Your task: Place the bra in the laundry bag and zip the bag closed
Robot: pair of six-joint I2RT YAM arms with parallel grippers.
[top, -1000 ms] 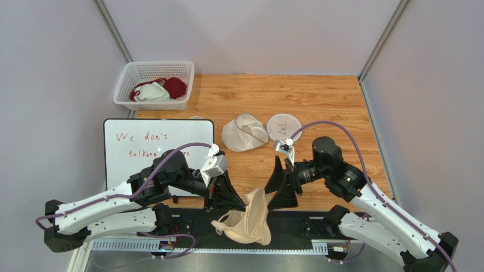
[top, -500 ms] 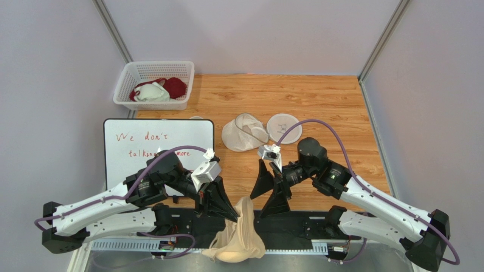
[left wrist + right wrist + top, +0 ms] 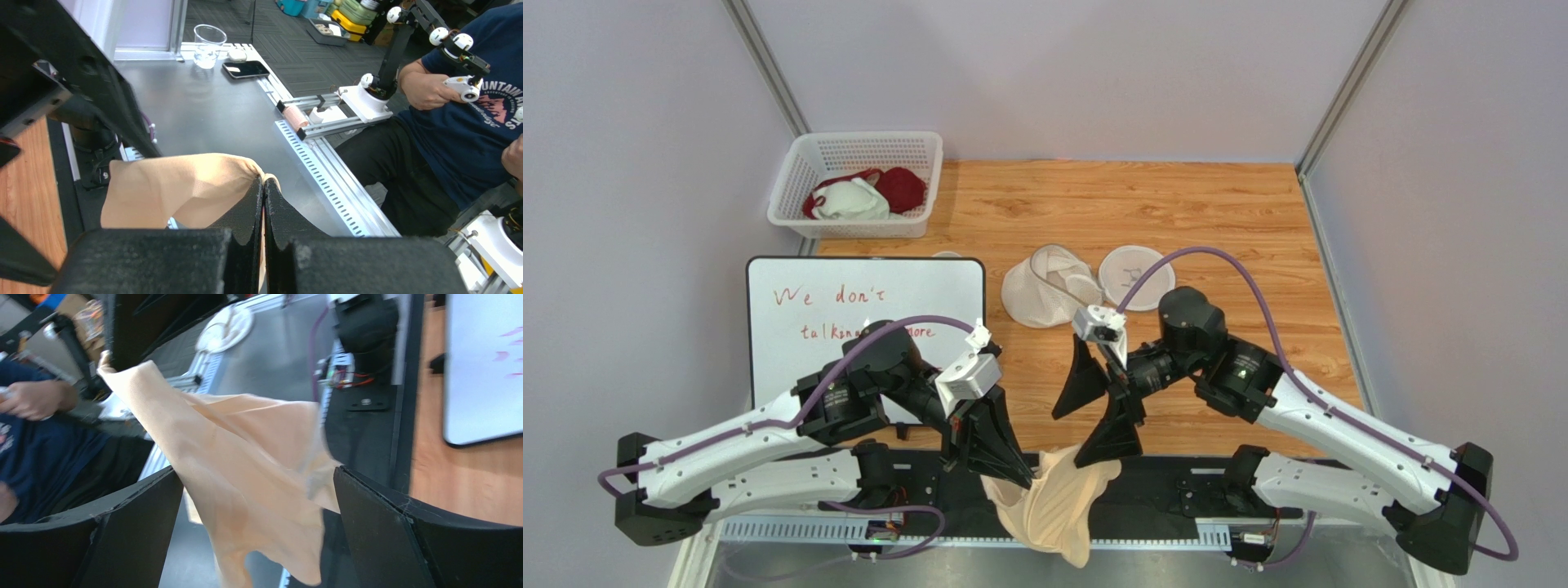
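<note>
Bra (image 3: 1059, 505): pale beige, bunched up and dangling in the air over the near edge of the table (image 3: 1210, 221), right above the black rail between the two arm bases. It isn't lying on anything.
Left gripper (image 3: 264, 199): fingers pressed tight together, pinching the top edge of the bra. The rest of the cloth hangs off to one side of the fingers in the left wrist view.
Right gripper (image 3: 1070, 439): fingers spread wide, holding nothing. It sits just beside the left one, and in the right wrist view the hanging cloth fills the gap between its fingers. Can't tell if the fabric actually brushes a finger.
Laundry bag (image 3: 1051, 289): off-white mesh, lying open on the wood near the middle of the table. One dome half is tipped up, the other flat beside it showing a small dark drawing. It's well apart from the bra.
Basket (image 3: 795, 165): white plastic lattice at the far left corner, with a dark red garment (image 3: 903, 186) and a white garment (image 3: 852, 201) inside.
Whiteboard (image 3: 830, 349): flat on the left, red handwriting, partly under the left arm.
</note>
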